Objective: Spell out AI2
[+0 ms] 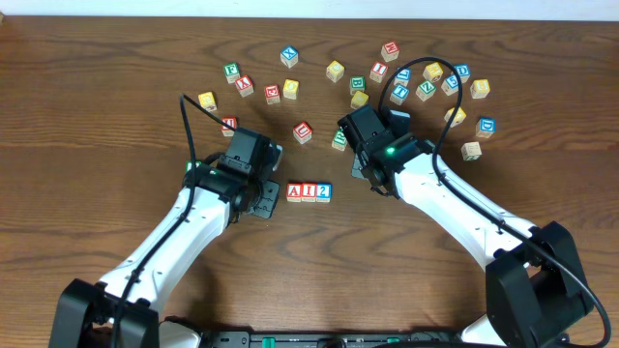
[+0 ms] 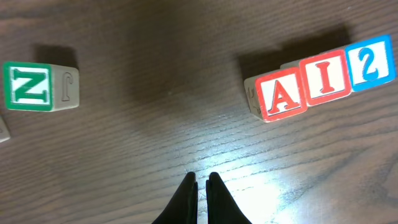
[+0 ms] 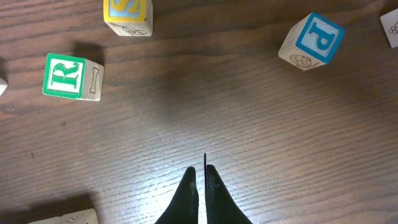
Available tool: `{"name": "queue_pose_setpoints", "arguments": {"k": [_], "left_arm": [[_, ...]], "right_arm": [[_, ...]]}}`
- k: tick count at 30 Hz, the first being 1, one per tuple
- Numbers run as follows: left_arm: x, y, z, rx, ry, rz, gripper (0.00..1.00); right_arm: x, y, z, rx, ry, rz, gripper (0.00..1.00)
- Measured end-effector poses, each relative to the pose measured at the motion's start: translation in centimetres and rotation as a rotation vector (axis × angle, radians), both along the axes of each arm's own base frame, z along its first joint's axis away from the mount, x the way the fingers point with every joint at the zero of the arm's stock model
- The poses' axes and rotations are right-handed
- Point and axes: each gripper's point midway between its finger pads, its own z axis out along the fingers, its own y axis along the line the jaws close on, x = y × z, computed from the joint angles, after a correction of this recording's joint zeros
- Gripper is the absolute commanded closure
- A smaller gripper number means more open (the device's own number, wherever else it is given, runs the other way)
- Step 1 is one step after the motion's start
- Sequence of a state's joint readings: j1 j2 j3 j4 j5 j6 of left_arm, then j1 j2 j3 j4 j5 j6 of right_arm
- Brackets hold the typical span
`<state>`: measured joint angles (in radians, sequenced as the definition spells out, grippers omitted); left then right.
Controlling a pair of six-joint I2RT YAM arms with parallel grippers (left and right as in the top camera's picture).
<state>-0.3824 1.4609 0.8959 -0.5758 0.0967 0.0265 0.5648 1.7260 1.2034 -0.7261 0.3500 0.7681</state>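
I am seeing the red A cube [image 2: 283, 94], the red I cube [image 2: 324, 77] and the blue 2 cube [image 2: 371, 61] sitting side by side on the tabletop [image 1: 97, 97]. Each is touching the next and their printed faces are turned up, so the row is reading A, I, 2 from left to right. They are lying in the open strip between the two arms, well apart from the scatter of spare cubes at the far side. I judge that placement is what is keeping the word legible and unbumped. To me the spelling is looking finished.

The left fingers [image 2: 186, 199] are showing pressed almost together with only a sliver between them. They are gripping nothing and hovering over bare wood, with the row near but not touching. A green N cube [image 2: 28, 87] is lying off on the other side of that view.

The right fingers [image 3: 188, 193] are likewise closed on nothing, hanging over bare wood between a green R cube [image 3: 65, 76] and a blue P cube [image 3: 318, 38], touching neither.
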Motion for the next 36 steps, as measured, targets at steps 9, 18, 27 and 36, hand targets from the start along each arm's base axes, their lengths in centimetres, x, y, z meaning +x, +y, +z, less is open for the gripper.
{"name": "queue_pose_setpoints", "arguments": {"k": [9, 18, 27, 36], "left_arm": [[1.2, 1.0, 0.6, 0.052, -0.065, 0.028, 0.93], [2.9, 0.8, 1.4, 0.049, -0.144, 0.042, 0.92], [3.7, 0.2, 0.9, 0.032, -0.156, 0.03, 0.93], [3.8, -0.1, 0.7, 0.02, -0.154, 0.025, 0.93]], "right_arm": [[-1.3, -1.0, -0.4, -0.04, 0.059, 0.0, 0.99], [-2.0, -1.2, 2.9, 0.005, 0.007, 0.002, 0.99], [-3.3, -1.7, 8.5, 0.106, -0.104, -0.013, 0.99], [-4.3, -2.0, 9.0, 0.123, -0.088, -0.018, 0.99]]}}
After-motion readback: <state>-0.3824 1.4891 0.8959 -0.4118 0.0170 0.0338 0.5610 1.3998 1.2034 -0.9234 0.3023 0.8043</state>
